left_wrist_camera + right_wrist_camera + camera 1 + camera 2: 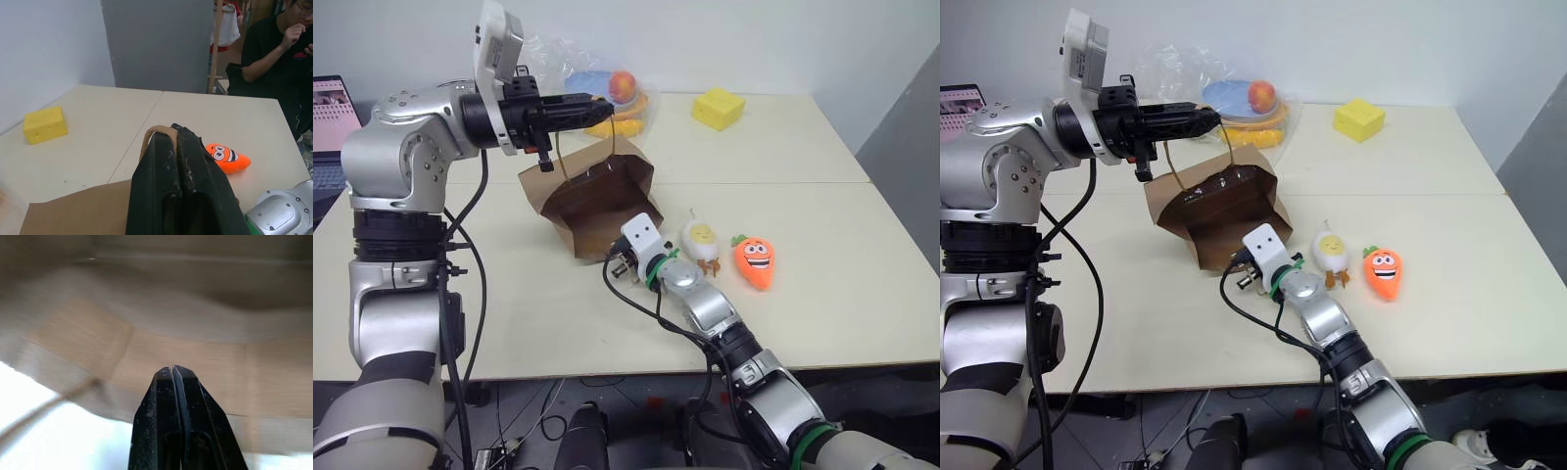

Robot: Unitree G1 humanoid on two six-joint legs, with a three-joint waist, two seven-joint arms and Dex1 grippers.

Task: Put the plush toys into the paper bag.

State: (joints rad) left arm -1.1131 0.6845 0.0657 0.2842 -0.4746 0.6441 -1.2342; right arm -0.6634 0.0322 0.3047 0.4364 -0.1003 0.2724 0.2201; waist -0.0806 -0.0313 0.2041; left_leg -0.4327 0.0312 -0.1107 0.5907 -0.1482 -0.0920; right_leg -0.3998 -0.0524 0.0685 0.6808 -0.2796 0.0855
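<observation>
The brown paper bag (592, 196) hangs tilted over the table with its mouth facing me. My left gripper (597, 110) is shut on its tan loop handle (157, 133) and holds it up from above. My right gripper (173, 369) is shut with nothing in it, and its tips sit at the bag's mouth (615, 262), facing the brown inner wall. Both plush toys lie on the table just right of my right wrist. The white-and-yellow egg toy (700, 243) is the nearer one, and the orange carrot (756, 261) lies beside it.
A yellow sponge-like block (718, 108) sits at the back right. Behind the paper bag is a clear plastic bag of fruit (612, 86). A laptop (328, 117) stands at the far left. A seated person (279, 58) is beyond the table's right end.
</observation>
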